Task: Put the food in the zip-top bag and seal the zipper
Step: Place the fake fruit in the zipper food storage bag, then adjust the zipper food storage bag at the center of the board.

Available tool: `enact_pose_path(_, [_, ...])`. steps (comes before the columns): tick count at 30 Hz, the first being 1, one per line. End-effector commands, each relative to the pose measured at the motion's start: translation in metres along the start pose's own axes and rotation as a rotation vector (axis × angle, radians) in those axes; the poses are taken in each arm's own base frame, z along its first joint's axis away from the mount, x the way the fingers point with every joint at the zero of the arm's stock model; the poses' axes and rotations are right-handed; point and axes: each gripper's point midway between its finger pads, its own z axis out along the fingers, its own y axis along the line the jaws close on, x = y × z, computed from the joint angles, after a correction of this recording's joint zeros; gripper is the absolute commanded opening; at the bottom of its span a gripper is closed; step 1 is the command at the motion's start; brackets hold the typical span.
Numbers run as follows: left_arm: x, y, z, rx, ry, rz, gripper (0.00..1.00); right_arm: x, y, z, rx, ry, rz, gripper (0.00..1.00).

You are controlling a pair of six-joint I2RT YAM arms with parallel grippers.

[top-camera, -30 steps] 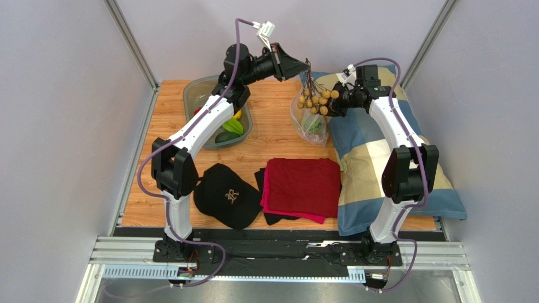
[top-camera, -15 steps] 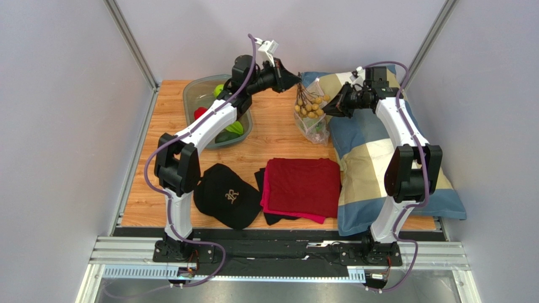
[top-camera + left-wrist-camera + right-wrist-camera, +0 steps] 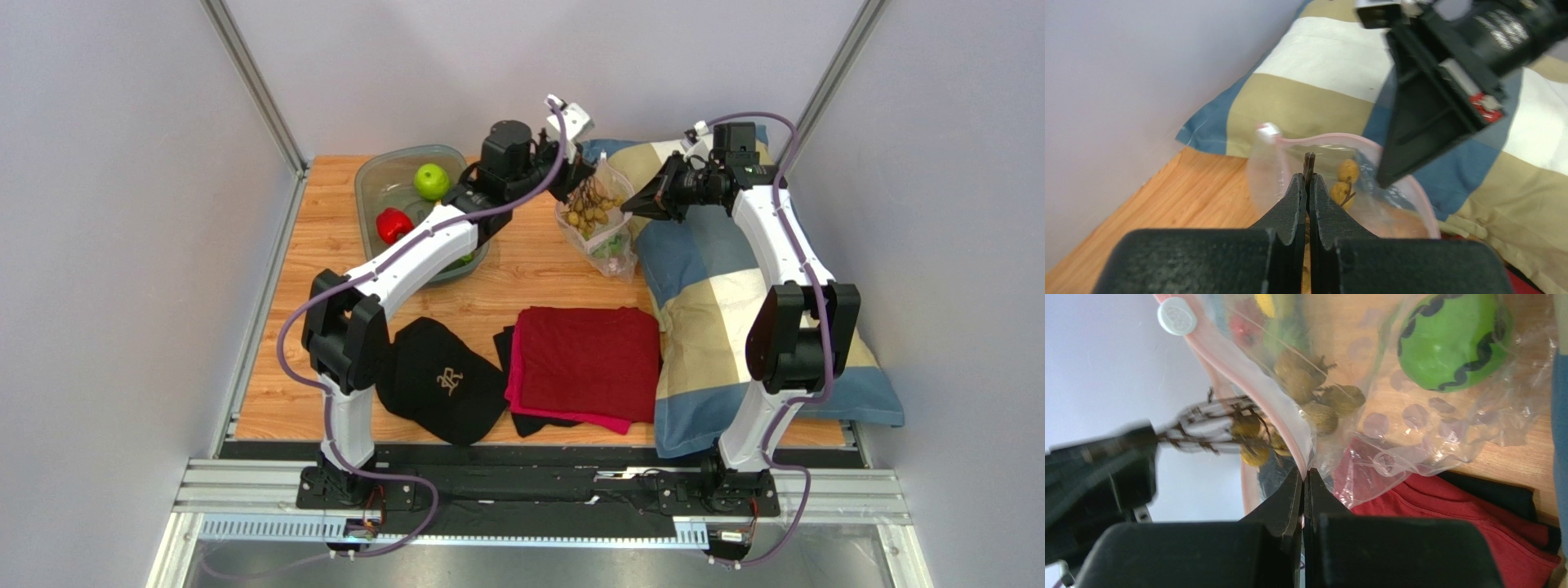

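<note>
The clear zip-top bag [image 3: 601, 227] stands at the back of the table beside the pillow, mouth open. My left gripper [image 3: 574, 184] is shut on the stem of the brownish grape bunch [image 3: 591, 206], whose grapes hang partly inside the bag mouth; the stem [image 3: 1309, 164] shows between the left fingers. My right gripper [image 3: 633, 203] is shut on the bag's pink zipper edge [image 3: 1290, 425] and holds the mouth up. Inside the bag lie a green ball [image 3: 1455, 340] and several grapes [image 3: 1321, 404]. A green apple [image 3: 431, 181] and the red pepper [image 3: 394, 226] sit in the tray.
The grey-green oval tray [image 3: 374, 184] stands at the back left. A plaid pillow [image 3: 736, 306] fills the right side. A black cap [image 3: 439, 380] and a folded red cloth [image 3: 589, 361] on black cloth lie near the front.
My left gripper moved down, lowering the grape bunch into the bag mouth. The left arm uncovered the tray's apple and pepper. The right gripper kept its hold on the bag edge.
</note>
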Motion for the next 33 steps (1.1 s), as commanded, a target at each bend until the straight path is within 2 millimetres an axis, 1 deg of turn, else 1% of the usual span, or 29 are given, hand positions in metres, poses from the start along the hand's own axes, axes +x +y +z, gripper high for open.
enact_pose_path(1, [-0.042, -0.041, -0.011, 0.061, -0.046, 0.229, 0.0, -0.01, 0.036, -0.01, -0.091, -0.023, -0.042, 0.0])
enact_pose_path(2, [-0.038, -0.043, -0.01, 0.063, -0.028, 0.23, 0.02, -0.01, 0.04, -0.011, -0.107, -0.019, -0.044, 0.0])
enact_pose_path(3, [-0.034, -0.044, -0.008, 0.061, 0.008, 0.216, 0.11, -0.01, 0.043, -0.012, -0.116, -0.018, -0.049, 0.0])
enact_pose_path(4, [-0.033, -0.045, -0.009, 0.062, 0.025, 0.18, 0.32, -0.009, 0.046, -0.014, -0.123, -0.016, -0.051, 0.0])
enact_pose_path(7, [-0.036, -0.038, -0.016, 0.043, 0.081, 0.121, 0.59, -0.007, 0.055, -0.021, -0.143, -0.015, -0.079, 0.0])
enact_pose_path(8, [-0.038, -0.034, -0.02, 0.037, 0.085, 0.103, 0.66, -0.007, 0.057, -0.022, -0.146, -0.014, -0.096, 0.0])
enact_pose_path(9, [-0.044, -0.033, -0.029, 0.028, 0.078, 0.057, 0.73, -0.004, 0.057, -0.023, -0.146, -0.006, -0.096, 0.0])
enact_pose_path(10, [-0.046, -0.028, -0.035, 0.021, 0.077, 0.026, 0.75, -0.004, 0.058, -0.024, -0.147, -0.004, -0.1, 0.0])
enact_pose_path(11, [-0.047, -0.014, -0.043, -0.006, 0.075, -0.01, 0.75, -0.003, 0.06, -0.026, -0.153, -0.003, -0.109, 0.0])
enact_pose_path(12, [-0.042, -0.008, -0.054, -0.032, 0.091, -0.079, 0.74, -0.002, 0.06, -0.027, -0.153, -0.001, -0.11, 0.0])
enact_pose_path(13, [-0.037, -0.001, -0.059, -0.05, 0.107, -0.115, 0.73, -0.002, 0.061, -0.028, -0.155, -0.001, -0.11, 0.0])
enact_pose_path(14, [-0.024, 0.011, -0.069, -0.075, 0.149, -0.165, 0.72, -0.002, 0.062, -0.027, -0.159, 0.001, -0.116, 0.0])
enact_pose_path(15, [-0.013, 0.012, -0.074, -0.08, 0.18, -0.215, 0.71, -0.003, 0.062, -0.028, -0.158, -0.002, -0.115, 0.0])
enact_pose_path(17, [0.003, 0.015, -0.082, -0.086, 0.226, -0.255, 0.7, -0.001, 0.062, -0.027, -0.163, 0.005, -0.117, 0.0])
enact_pose_path(18, [0.016, 0.013, -0.082, -0.081, 0.253, -0.287, 0.7, -0.001, 0.061, -0.026, -0.163, 0.008, -0.113, 0.0])
enact_pose_path(21, [0.028, 0.002, -0.08, -0.031, 0.272, -0.362, 0.67, 0.0, 0.059, -0.026, -0.162, 0.013, -0.104, 0.0])
enact_pose_path(23, [0.033, -0.004, -0.074, 0.001, 0.275, -0.407, 0.67, 0.002, 0.057, -0.025, -0.16, 0.02, -0.097, 0.0])
enact_pose_path(26, [0.033, -0.008, -0.065, 0.032, 0.264, -0.46, 0.66, 0.004, 0.056, -0.026, -0.158, 0.023, -0.097, 0.0])
enact_pose_path(31, [0.021, -0.02, -0.059, 0.1, 0.212, -0.526, 0.66, 0.008, 0.057, -0.029, -0.157, 0.022, -0.11, 0.0])
enact_pose_path(33, [0.025, -0.024, -0.054, 0.105, 0.221, -0.525, 0.66, 0.009, 0.057, -0.03, -0.158, 0.022, -0.111, 0.0])
